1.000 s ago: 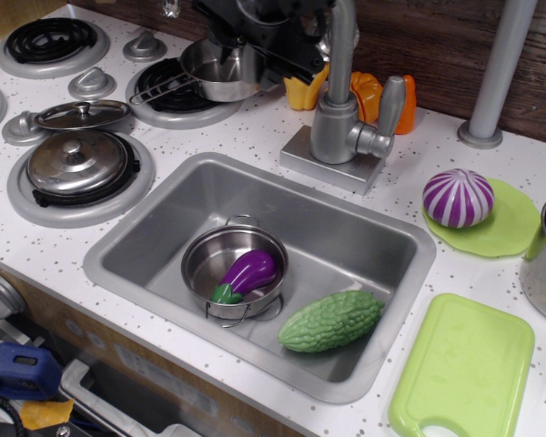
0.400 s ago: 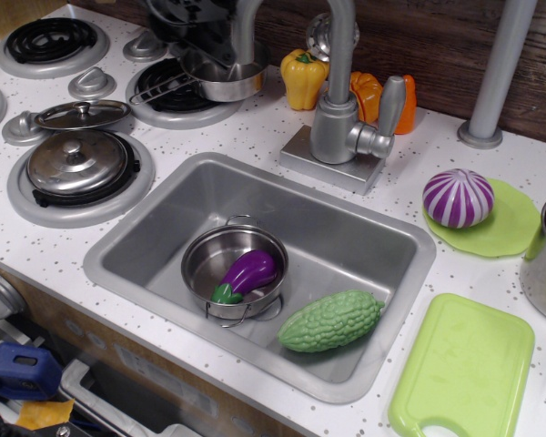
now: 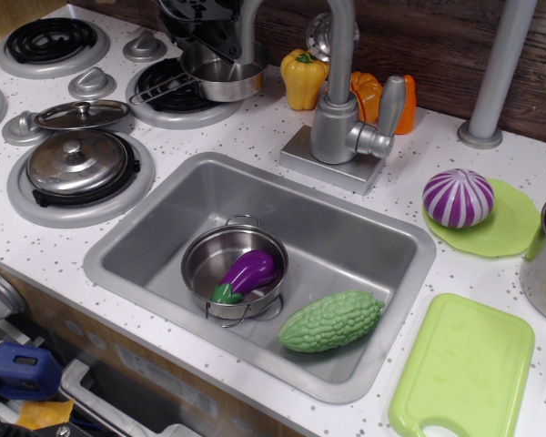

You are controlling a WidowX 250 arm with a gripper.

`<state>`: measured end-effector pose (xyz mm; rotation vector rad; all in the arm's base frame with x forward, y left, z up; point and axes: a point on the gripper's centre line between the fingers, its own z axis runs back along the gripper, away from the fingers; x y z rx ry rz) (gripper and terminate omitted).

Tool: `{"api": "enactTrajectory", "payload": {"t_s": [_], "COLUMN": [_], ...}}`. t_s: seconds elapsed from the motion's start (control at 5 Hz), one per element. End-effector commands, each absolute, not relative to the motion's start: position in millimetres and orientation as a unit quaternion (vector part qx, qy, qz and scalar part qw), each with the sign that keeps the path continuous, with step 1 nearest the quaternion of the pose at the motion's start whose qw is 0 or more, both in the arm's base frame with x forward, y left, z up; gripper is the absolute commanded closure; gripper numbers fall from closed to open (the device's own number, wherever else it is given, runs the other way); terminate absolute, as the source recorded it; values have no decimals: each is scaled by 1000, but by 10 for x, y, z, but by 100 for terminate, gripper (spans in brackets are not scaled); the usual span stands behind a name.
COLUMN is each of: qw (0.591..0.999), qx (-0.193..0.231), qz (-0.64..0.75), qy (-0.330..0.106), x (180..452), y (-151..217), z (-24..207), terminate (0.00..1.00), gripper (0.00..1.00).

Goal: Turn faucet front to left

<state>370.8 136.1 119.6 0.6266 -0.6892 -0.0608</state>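
Note:
The faucet (image 3: 338,123) stands on its square base plate behind the sink, with its lever handle (image 3: 389,109) on the right. Its gooseneck rises out of the top of the frame and comes back down on the left, so the spout end (image 3: 245,35) hangs over the small pan on the back burner. My black gripper (image 3: 203,23) is at the top edge, just left of the spout end and close to it. It is mostly cut off. I am closing its jaws, but I cannot see whether it touches the spout.
The sink (image 3: 164,214) holds a steel pan (image 3: 200,264) with a purple eggplant (image 3: 250,270), and a green bitter gourd (image 3: 330,320). A yellow pepper (image 3: 303,77) and an orange pepper (image 3: 369,91) stand behind the faucet. A grey pole (image 3: 493,82), a purple onion (image 3: 458,197) and a green cutting board (image 3: 464,369) are on the right, and stove pots on the left.
My gripper has moved left from in front of the gooseneck to the back burner area. The spout end now shows on the left, and the yellow pepper is uncovered.

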Motion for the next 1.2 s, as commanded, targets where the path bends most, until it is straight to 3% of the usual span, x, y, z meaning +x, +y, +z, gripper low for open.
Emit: {"api": "enactTrajectory", "payload": {"t_s": [0.0, 0.8, 1.0], "qw": [871, 858, 856], "qx": [328, 342, 344], "qz": [-29, -33, -32], "qy": [-365, -383, -384], "x": [3944, 4177, 4199], "y": [1476, 1599, 1601], "z": [1440, 1548, 1569], "terminate": [0, 0, 100], "gripper": [100, 100, 100]}}
